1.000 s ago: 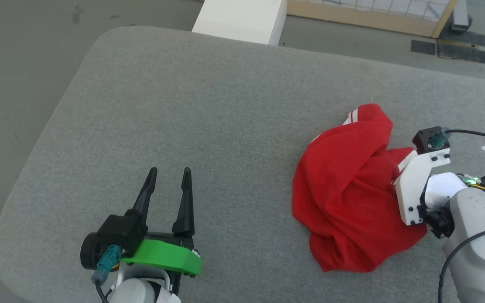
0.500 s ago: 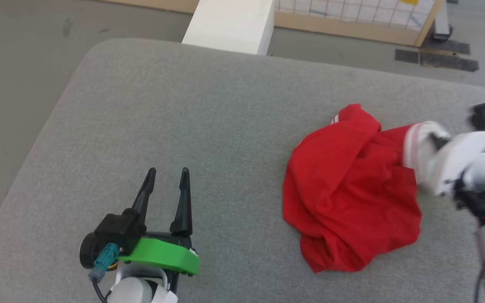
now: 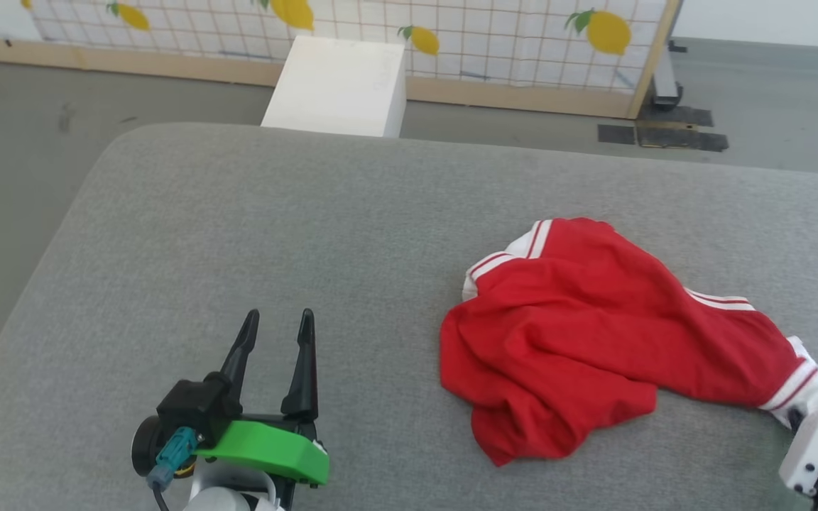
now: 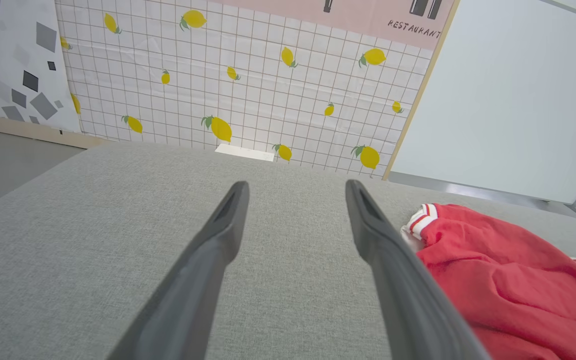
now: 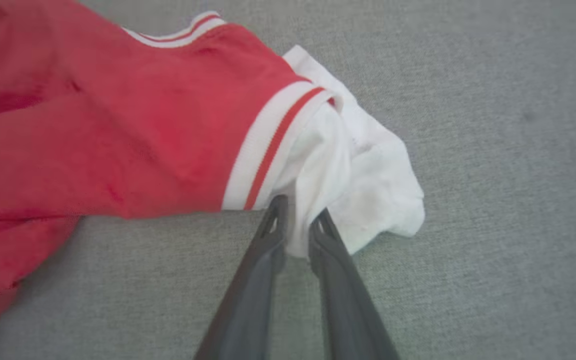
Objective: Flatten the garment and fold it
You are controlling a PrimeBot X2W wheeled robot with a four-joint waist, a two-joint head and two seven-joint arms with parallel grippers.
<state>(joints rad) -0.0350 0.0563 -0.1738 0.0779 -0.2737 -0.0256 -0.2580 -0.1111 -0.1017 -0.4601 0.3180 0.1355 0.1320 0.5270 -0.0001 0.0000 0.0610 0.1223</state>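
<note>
While our right pincer (image 5: pixel 300 206) was clenched on the white sleeve (image 5: pixel 368 170) of the garment (image 3: pixel 579 341), its two dark fingers met on a fold of that white cloth, with the tips pressed nearly together. Just beyond the tips ran the red-and-white striped trim (image 5: pixel 273 145). Past the trim, the red body of the garment stretched away from the pincer, up and to the left in the right wrist view. We observed the garment lying crumpled on the grey padded surface (image 3: pixel 238 213), drawn out in a band toward our right pincer and bunched in folds at its far end. Our left pincer (image 3: pixel 279 314) was released: its fingers stood spread, with bare grey surface between them and nothing gripped. It did not touch the surface. The garment lay to the right of this pincer and apart from it, a striped white edge (image 4: pixel 420 222) being the part nearest its right finger. Ahead of the left pincer, past the far edge of the surface, stood a white block (image 3: pixel 338 85) and, behind it, a gridded panel printed with lemons (image 4: pixel 248 90).
</note>
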